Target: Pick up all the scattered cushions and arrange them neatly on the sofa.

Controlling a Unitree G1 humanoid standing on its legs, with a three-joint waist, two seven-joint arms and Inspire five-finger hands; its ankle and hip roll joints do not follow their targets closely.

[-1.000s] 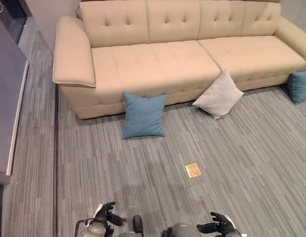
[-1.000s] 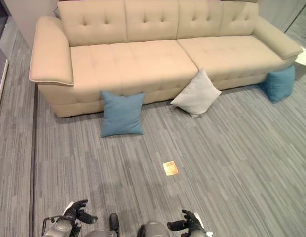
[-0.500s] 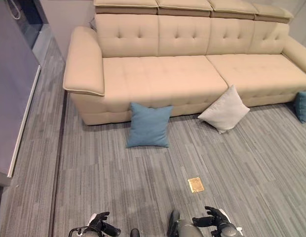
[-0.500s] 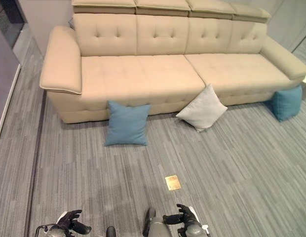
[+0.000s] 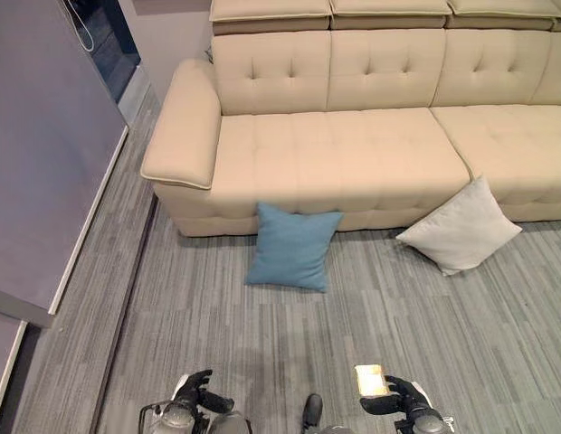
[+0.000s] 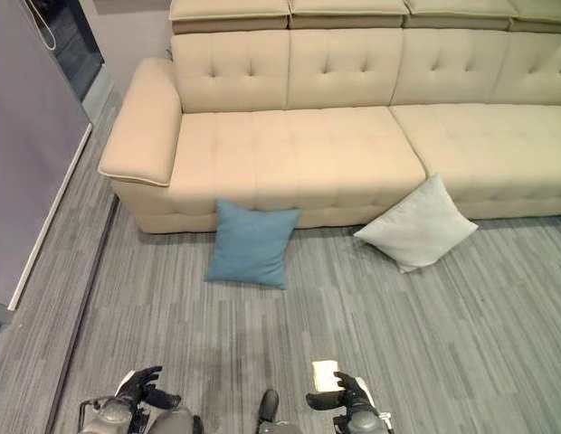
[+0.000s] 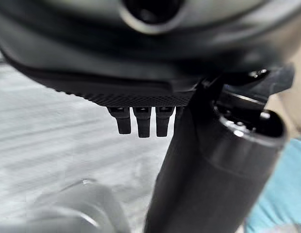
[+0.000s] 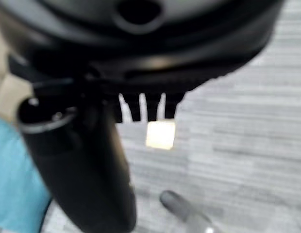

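Observation:
A blue cushion (image 5: 292,246) leans on the front of the beige sofa (image 5: 344,154), its lower edge on the floor. To its right a light grey cushion (image 5: 460,226) leans on the sofa's base in the same way. The sofa seat is bare. My left hand (image 5: 194,395) hangs low and near, well short of the cushions, fingers relaxed and empty. My right hand (image 5: 398,398) hangs low too, open and holding nothing. A corner of the blue cushion (image 7: 281,194) appears past the left hand in its wrist view.
A small brass floor plate (image 5: 371,380) is set in the grey striped carpet beside my right hand, also seen as the plate (image 8: 161,134). A grey partition wall (image 5: 45,154) runs along the left, with a dark doorway (image 5: 104,32) behind it.
The whole picture has shifted: the camera moved, so the sofa and both cushions sit further right and closer, and a blue cushion at the far right left the view. Both hands stay low and empty.

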